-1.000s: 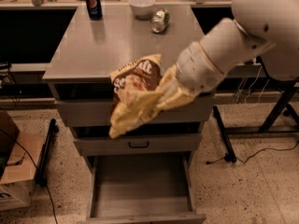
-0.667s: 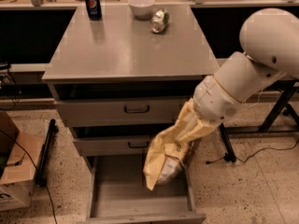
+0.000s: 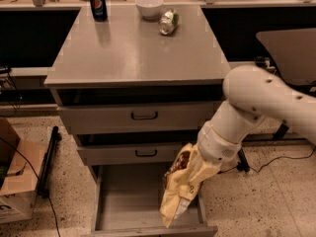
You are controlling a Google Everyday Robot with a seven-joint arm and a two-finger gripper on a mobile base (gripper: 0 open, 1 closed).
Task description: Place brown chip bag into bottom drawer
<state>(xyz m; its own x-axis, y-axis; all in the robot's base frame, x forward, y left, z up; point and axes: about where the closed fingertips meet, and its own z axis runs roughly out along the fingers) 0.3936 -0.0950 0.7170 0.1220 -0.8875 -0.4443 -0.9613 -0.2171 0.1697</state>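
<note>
The brown chip bag (image 3: 178,194) hangs mostly pale yellow side out, with a little brown showing near its top. It dangles over the right part of the open bottom drawer (image 3: 123,201), its lower end reaching down inside near the right wall. My gripper (image 3: 196,168) is at the end of the white arm coming from the right, just in front of the middle drawer's right end. It is shut on the top of the bag, which mostly hides it. The drawer's grey floor is bare to the left of the bag.
Two upper drawers (image 3: 143,115) with black handles are closed above. On the cabinet top stand a blue soda can (image 3: 98,4), a white bowl (image 3: 149,6) and a tipped can (image 3: 168,22). A cardboard box (image 3: 15,181) and a black stand leg (image 3: 47,162) are at left.
The arm has carried the bag down from in front of the top drawer to the open bottom drawer, and now lower and to the right, into the drawer's right side.
</note>
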